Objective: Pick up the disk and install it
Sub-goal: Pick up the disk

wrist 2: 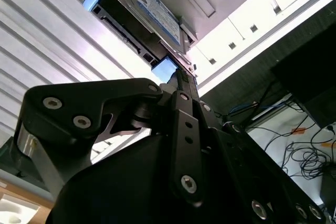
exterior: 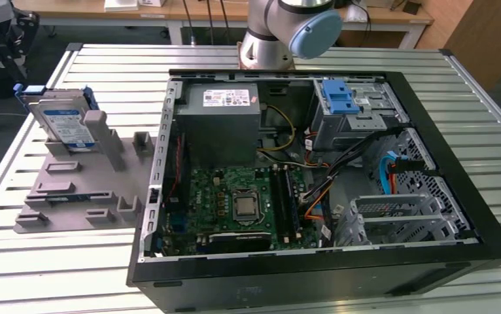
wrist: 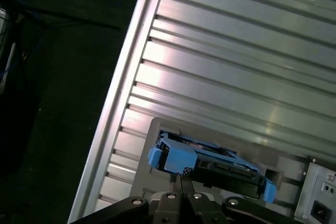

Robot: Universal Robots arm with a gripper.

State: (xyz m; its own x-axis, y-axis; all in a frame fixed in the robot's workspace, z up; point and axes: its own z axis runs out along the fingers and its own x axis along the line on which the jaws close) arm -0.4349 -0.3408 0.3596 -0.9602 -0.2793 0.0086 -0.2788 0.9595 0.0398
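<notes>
At ten o'clock from the open computer case (exterior: 460,261) in the exterior view, your disk (exterior: 65,124) stands upright in the grey fixture (exterior: 67,190). In the first wrist view, your gripper (wrist: 180,176) is closed on nothing and aimed at the disk's blue carrier frame (wrist: 176,158).

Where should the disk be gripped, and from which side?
Probably by its top edge, pinching across the flat faces of the disk at the blue carrier frame, coming from above. It stands on edge in the grey holder, whose posts hem in its lower part.
</notes>
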